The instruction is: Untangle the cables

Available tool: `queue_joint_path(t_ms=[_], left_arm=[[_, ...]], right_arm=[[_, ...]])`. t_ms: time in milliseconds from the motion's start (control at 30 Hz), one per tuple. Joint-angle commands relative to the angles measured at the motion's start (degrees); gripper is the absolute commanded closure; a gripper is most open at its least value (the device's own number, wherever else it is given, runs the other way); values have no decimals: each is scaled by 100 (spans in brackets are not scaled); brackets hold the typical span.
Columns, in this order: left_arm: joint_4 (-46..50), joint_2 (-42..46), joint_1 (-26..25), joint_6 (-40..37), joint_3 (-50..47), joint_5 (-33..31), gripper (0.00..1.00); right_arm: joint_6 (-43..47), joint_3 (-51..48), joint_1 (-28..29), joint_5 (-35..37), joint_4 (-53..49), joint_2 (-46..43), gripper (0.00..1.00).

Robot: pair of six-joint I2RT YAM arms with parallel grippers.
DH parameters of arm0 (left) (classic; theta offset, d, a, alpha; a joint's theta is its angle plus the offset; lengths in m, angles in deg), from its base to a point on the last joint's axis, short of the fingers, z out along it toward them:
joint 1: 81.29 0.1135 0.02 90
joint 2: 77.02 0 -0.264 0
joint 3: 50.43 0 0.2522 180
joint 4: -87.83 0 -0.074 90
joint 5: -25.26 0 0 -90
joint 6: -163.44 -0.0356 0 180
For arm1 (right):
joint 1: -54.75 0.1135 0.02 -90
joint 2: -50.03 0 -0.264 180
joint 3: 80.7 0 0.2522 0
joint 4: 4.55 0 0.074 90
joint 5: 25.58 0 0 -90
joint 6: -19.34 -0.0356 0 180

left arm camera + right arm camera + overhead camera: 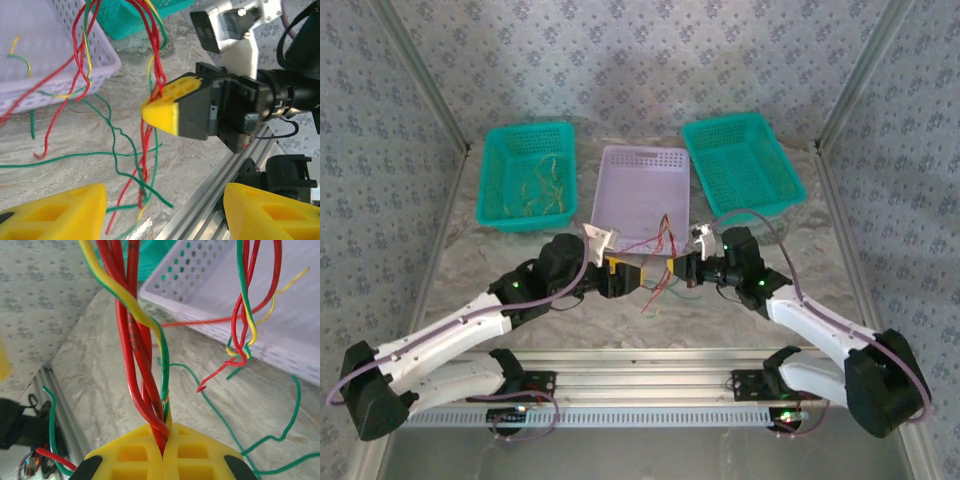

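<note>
The cables [660, 262] are a tangle of thin red, dark green and yellow wires, hanging from my right gripper in front of the lavender basket [638, 195] down onto the table. My right gripper [163, 447] is shut on a twisted bundle of red, green and yellow cables [137, 345] that runs upward from its yellow fingers. In the top view the right gripper [672, 268] sits just in front of the basket. My left gripper [165, 212] is open, facing it from the left, with loose cable ends [142, 165] lying between its wide-spread fingers [55, 212] without being touched. The left gripper [623, 276] is close beside the right one.
A teal basket [528, 175] at back left holds a few pale wires. Another teal basket [740, 165] stands at back right. Loose green wire [60, 157] trails over the marbled table. The aluminium rail [650, 385] runs along the near edge.
</note>
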Motion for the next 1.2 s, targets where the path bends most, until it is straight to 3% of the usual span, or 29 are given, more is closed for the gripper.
queue_joint_path(t_ms=[0, 200, 367, 567, 733, 900, 1067, 1167], left_arm=[[-93, 110, -24, -24, -10, -90, 37], [-67, 92, -20, -99, -26, -124, 37], [17, 131, -24, -147, -46, -149, 37], [91, 382, -21, -157, -209, -282, 37], [28, 413, -15, -139, -309, -279, 36], [-136, 239, -18, -92, -255, -167, 36], [-142, 249, -24, 2, -259, -123, 36], [-111, 311, -24, 24, -314, -177, 36]], right_arm=[[235, 490, -104, 880, 26, 381, 100], [282, 1165, -384, 1038, 149, 1146, 100], [184, 1664, -417, 679, -200, 1427, 100], [394, 1274, -35, 219, -550, 833, 100], [309, 866, -60, 118, -789, 255, 100], [295, 634, -141, 776, -849, 97, 100], [120, 295, -143, -396, -227, 80, 100], [228, 146, -3, -587, -349, 36, 100]])
